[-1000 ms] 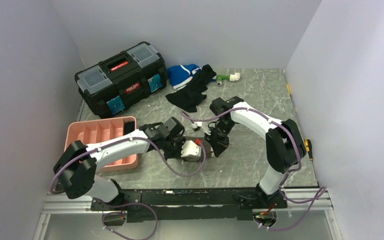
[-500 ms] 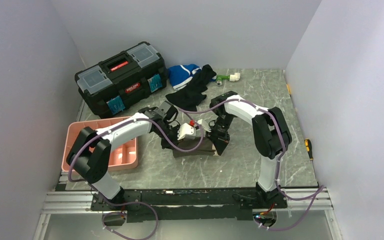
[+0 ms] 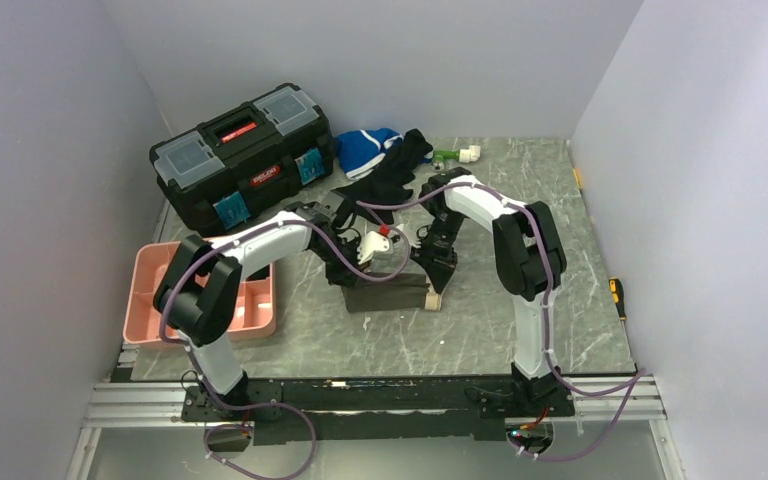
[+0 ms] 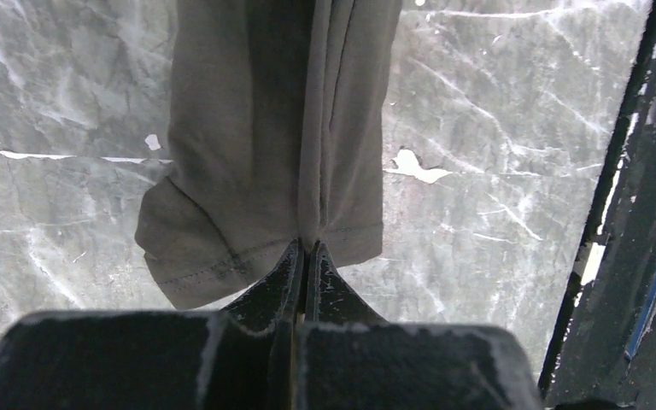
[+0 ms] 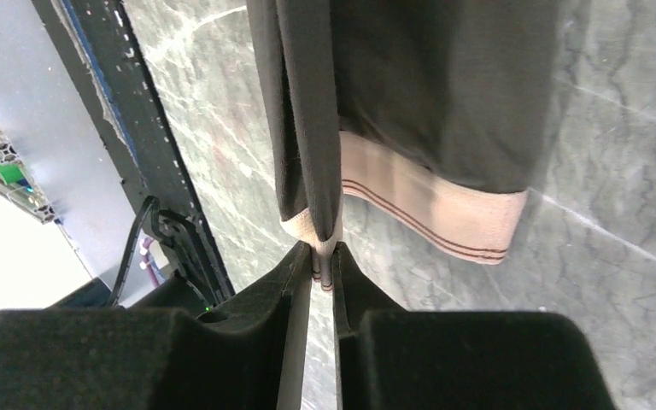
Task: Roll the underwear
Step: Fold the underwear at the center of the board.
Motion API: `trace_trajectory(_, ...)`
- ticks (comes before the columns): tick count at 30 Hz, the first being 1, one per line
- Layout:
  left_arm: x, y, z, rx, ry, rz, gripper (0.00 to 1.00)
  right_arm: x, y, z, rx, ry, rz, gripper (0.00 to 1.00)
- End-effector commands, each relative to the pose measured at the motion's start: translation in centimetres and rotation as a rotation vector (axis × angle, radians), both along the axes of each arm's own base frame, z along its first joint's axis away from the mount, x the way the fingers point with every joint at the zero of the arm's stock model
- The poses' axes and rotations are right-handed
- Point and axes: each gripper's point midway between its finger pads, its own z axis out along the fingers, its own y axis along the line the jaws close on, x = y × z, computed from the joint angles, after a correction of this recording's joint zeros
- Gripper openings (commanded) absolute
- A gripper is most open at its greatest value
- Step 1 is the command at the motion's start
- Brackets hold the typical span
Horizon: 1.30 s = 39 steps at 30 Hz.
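Both arms have reached farther out from their bases over the last second, and the left gripper has stayed over the middle of the table (image 3: 480,335). The underwear (image 3: 388,296), earlier mostly hidden beneath the left wrist, now lies uncovered as a short folded strip between the two grippers.

From above, the strip lies flat on the marble with its tan end to the right. The left gripper (image 3: 344,276) comes down at its left end and the right gripper (image 3: 434,286) at its right end. How either pair of jaws stands cannot be told from this view.

The wrist cameras supply that. The left gripper (image 4: 306,249) has its fingertips pressed together on a raised fold at the stitched hem of the grey-brown fabric (image 4: 248,162), which runs away from it over the table. The right wrist camera shows the other end: the right gripper (image 5: 325,260) pinches a doubled edge of the beige waistband (image 5: 431,209) with only a narrow slit between its fingers, and the dark cloth lies beyond.

Only the top view shows what else is there: a black toolbox (image 3: 243,155) at the far left, a blue-and-white garment (image 3: 365,150) and a black garment (image 3: 385,185) behind the arms.
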Motion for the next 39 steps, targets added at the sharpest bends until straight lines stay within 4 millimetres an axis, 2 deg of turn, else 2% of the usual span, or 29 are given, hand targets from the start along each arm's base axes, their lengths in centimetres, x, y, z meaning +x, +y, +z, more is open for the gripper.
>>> trace_trajectory(1, 1.9, 0.0, 0.2, 0.022, -0.019, 0.029, 0.00, 1.0, -0.8, -0.2, -0.023, 0.001, 0.045, 0.16)
trace_trajectory(9, 3.8, 0.8, -0.9, 0.091, -0.027, 0.052, 0.00, 2.5, -0.9, -1.8, -0.056, 0.002, 0.059, 0.18)
trace_trajectory(17, 4.6, 1.3, -1.9, 0.138, -0.023, 0.057, 0.00, 3.9, -0.9, -2.1, -0.073, -0.028, 0.067, 0.21)
trace_trajectory(25, 5.0, 1.0, -2.2, 0.138, -0.003, 0.066, 0.00, 4.2, -0.7, -2.6, -0.069, -0.017, 0.062, 0.22)
trace_trajectory(30, 5.2, 0.8, -2.2, 0.137, 0.000, 0.086, 0.00, 4.7, -0.9, -1.9, -0.043, -0.032, 0.023, 0.24)
trace_trajectory(39, 5.7, 0.1, -1.6, 0.110, 0.010, 0.160, 0.00, 5.9, -1.2, 1.3, 0.075, -0.117, -0.116, 0.30)
